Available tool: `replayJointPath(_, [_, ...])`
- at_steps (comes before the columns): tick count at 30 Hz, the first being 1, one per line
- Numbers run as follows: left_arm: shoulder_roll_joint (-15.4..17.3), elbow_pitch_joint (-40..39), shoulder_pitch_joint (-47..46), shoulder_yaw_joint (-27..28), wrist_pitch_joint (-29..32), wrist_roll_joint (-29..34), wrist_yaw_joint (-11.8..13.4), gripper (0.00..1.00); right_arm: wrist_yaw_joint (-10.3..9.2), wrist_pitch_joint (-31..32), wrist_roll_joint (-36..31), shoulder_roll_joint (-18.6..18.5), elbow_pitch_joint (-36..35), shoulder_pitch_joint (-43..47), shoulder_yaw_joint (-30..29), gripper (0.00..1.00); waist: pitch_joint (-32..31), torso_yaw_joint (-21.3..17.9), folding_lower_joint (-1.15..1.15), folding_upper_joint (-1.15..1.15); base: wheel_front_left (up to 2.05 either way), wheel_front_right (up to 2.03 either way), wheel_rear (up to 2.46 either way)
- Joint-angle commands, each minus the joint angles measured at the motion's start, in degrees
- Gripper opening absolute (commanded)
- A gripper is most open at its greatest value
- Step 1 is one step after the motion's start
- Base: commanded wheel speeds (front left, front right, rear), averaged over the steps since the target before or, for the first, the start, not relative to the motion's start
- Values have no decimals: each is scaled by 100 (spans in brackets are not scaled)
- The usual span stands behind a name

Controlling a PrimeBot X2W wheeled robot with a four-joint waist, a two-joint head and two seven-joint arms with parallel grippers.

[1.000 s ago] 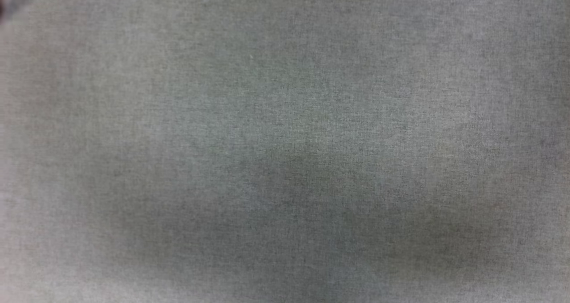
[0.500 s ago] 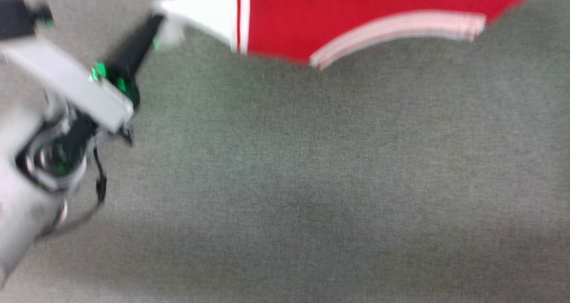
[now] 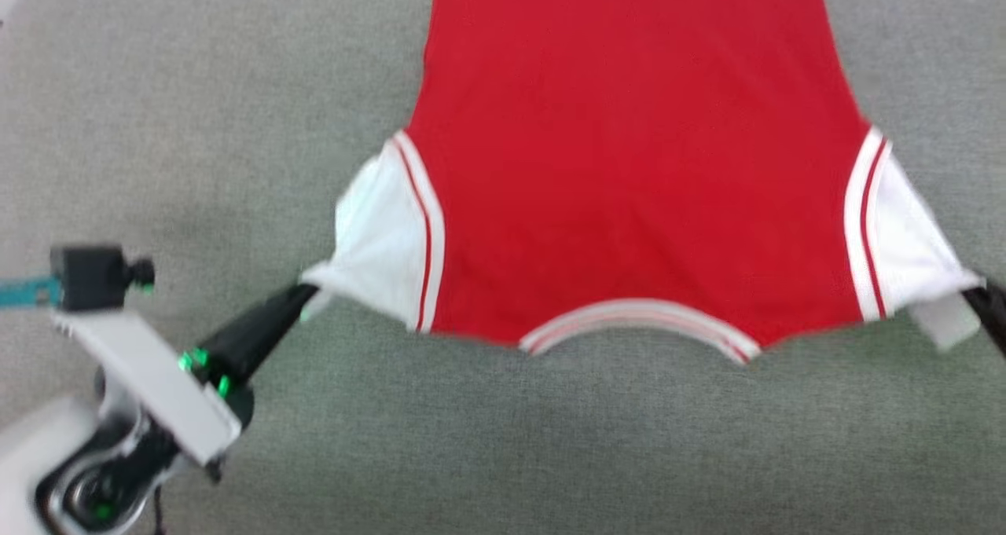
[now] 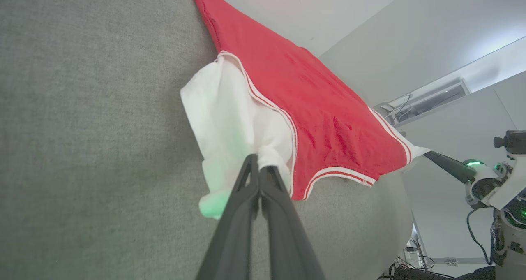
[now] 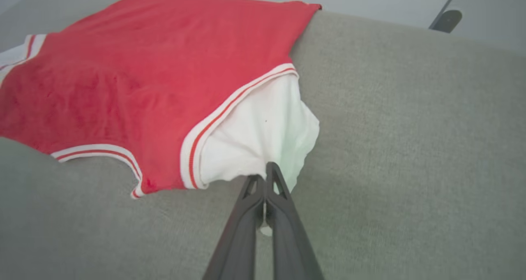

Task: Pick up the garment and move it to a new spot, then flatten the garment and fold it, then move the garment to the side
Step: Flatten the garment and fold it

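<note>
Both end effectors are clamping shut on the jersey (image 3: 629, 166) right now: the left end effector (image 3: 305, 293) is pinching the tip of the white left sleeve (image 3: 377, 236), and the right end effector (image 3: 977, 290) is gripping the white right sleeve (image 3: 904, 236) at the head view's right edge. The jersey is lying spread out, red side up, on the grey tabletop (image 3: 157, 126), its striped collar (image 3: 640, 315) facing the robot and its sleeves stretching outward to either side, taut between the two grips.
</note>
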Motion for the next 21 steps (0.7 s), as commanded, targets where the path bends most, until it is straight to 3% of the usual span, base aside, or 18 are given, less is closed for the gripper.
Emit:
replayJointPath(1, [152, -136, 225, -31, -66, 45, 10, 0, -4, 165, 76, 82, -172, 230, -90, 0, -88, -56, 0, 0, 0, 0, 0])
replayJointPath(10, [1028, -1194, 1205, -169, -406, -83, 10, 0, -4, 990, 326, 261, -986, 1286, -336, 0, -220, -195, 0, 0, 0, 0, 0])
replayJointPath(15, [1330, -1528, 1463, -172, -526, 0, 10, 0, -4, 1272, 467, 363, -1288, 1579, -575, 0, -152, -185, 0, 0, 0, 0, 0])
replayJointPath(21, [1187, -1293, 1471, -190, -558, 146, 61, 0, -4, 1339, 537, 395, -1203, 1415, -473, 0, -15, -156, 0, 0, 0, 0, 0])
